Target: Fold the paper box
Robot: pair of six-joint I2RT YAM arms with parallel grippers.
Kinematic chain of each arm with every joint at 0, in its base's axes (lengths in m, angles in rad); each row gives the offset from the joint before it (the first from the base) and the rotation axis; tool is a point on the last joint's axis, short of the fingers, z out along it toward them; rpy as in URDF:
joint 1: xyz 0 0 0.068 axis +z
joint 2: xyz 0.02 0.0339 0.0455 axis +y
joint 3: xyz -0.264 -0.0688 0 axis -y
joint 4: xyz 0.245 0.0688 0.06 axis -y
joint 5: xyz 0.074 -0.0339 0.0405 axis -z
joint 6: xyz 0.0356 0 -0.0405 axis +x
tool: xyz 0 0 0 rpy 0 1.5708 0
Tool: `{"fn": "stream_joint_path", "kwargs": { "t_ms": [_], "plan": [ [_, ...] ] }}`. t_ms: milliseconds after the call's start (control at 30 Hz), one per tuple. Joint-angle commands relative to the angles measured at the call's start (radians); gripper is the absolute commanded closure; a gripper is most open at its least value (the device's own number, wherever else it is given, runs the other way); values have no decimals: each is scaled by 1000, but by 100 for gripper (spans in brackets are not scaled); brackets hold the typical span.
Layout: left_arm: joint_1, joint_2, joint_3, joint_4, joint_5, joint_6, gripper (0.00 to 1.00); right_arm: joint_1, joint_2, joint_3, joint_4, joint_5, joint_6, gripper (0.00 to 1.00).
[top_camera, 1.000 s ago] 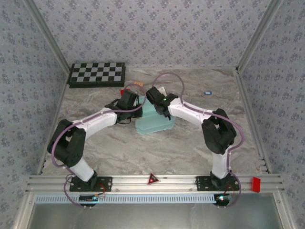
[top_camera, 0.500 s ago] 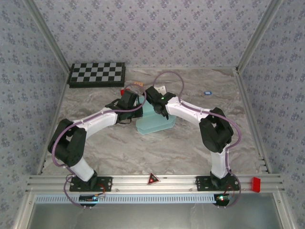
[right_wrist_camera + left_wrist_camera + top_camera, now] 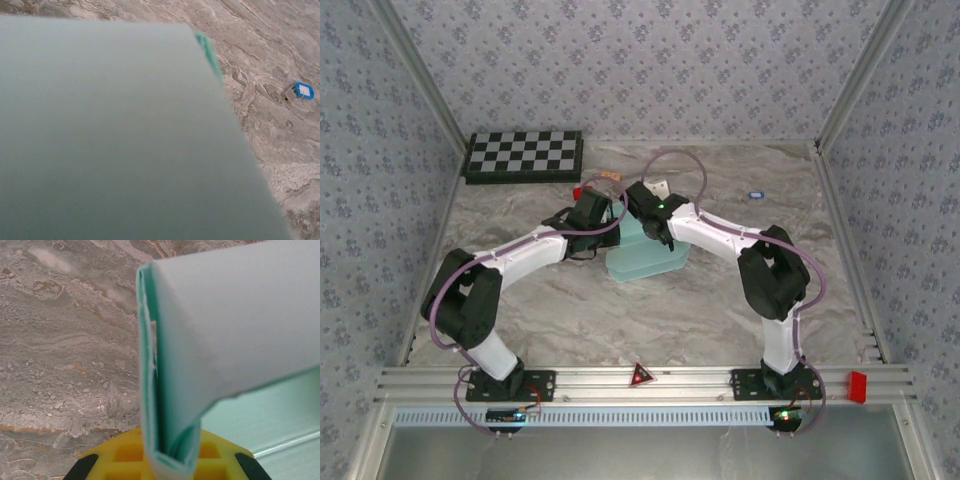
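The paper box [image 3: 645, 262] is met at its left and right sides by the two grippers, near the middle of the table [image 3: 550, 310]. At the left gripper [image 3: 596, 211] a doubled flap [image 3: 165, 390] is seen standing on edge against the yellow part [image 3: 125, 460] of the tool; whether it is clamped cannot be told. The grip of the right gripper [image 3: 644, 204] cannot be told either, as a panel [image 3: 110, 130] of card is pressed close before its camera. The rest of the sheet is partly folded, with panels standing up off the marble. Should the flap be pulled sideways, the thin card could be torn or creased off its fold line, or the flat base dragged across the smooth table.
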Motion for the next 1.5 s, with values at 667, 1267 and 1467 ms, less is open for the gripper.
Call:
{"fn": "stream_joint_path", "kwargs": {
  "t_ms": [667, 1267, 1467],
  "plan": [
    [10, 30, 43, -30, -31, 12, 100, -1, -78, -65, 54, -139, -137, 73],
    [10, 32, 42, -30, -29, 11, 100, -20, -92, -24, 45, -96, -88, 66],
    [10, 31, 42, -30, -27, 14, 100, -30, -80, 11, 36, -71, -82, 66]
  ]
}}
